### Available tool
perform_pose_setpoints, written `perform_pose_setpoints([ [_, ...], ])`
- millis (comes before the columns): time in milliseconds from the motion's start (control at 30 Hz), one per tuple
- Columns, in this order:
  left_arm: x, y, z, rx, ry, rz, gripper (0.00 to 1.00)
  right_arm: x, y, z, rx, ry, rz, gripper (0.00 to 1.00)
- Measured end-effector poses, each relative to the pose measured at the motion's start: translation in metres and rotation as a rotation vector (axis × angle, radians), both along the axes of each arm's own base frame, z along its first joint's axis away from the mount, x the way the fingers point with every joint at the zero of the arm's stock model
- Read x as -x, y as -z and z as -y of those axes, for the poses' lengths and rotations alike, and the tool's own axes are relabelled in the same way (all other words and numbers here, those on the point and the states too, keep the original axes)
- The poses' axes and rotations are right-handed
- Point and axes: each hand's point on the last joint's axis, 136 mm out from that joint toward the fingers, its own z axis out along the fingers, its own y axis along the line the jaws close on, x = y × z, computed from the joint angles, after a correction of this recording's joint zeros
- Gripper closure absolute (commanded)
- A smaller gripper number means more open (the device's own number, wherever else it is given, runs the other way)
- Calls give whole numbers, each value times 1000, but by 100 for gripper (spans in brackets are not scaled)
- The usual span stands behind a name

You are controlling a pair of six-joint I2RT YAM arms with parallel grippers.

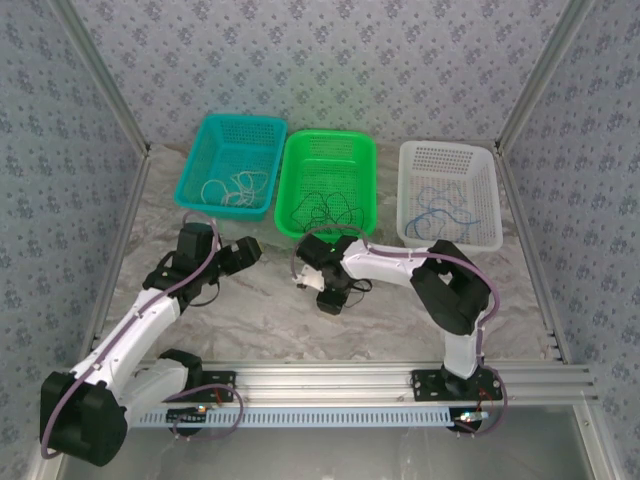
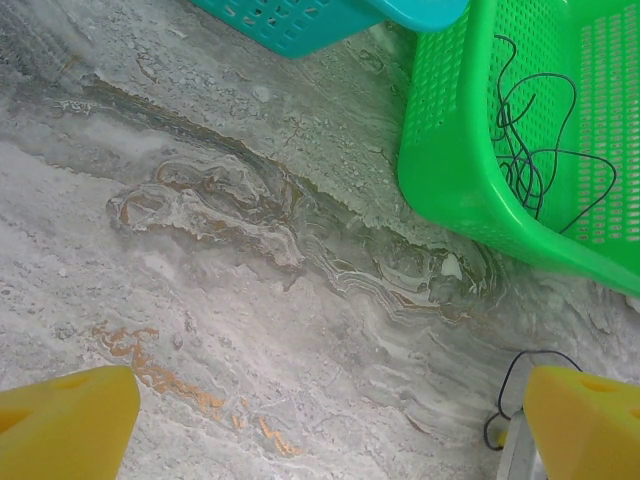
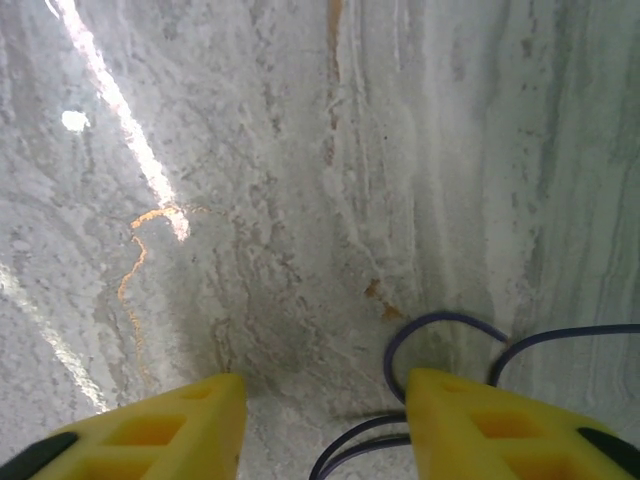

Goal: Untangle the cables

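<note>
Cables [image 1: 325,209] lie in three baskets [image 1: 331,134].

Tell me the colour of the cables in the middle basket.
The cables are black; the left wrist view shows them best.

Lab rig: aluminium frame [image 1: 350,378], patterned backdrop [image 1: 330,60]

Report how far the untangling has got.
Done: whitish cables in the teal basket, black cables in the green basket, blue cables in the white basket. In hand: right gripper, jaws apart, over a dark cable on the table. Remaining: grasping and probably binning it; left gripper open, empty.
</note>
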Motion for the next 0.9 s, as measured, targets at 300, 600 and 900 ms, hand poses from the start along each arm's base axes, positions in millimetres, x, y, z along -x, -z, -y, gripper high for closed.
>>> perform_pose_setpoints([
  [300, 0, -1, 0, 1, 0, 4, 1, -7, 2, 0, 27, -6, 35, 84],
  [600, 0, -6, -2, 6, -6, 20, 1, -15, -29, -6, -63, 58, 93, 100],
  [900, 0, -8, 3, 30, 15, 28, 2, -18, -129, -15, -320, 118, 189, 100],
])
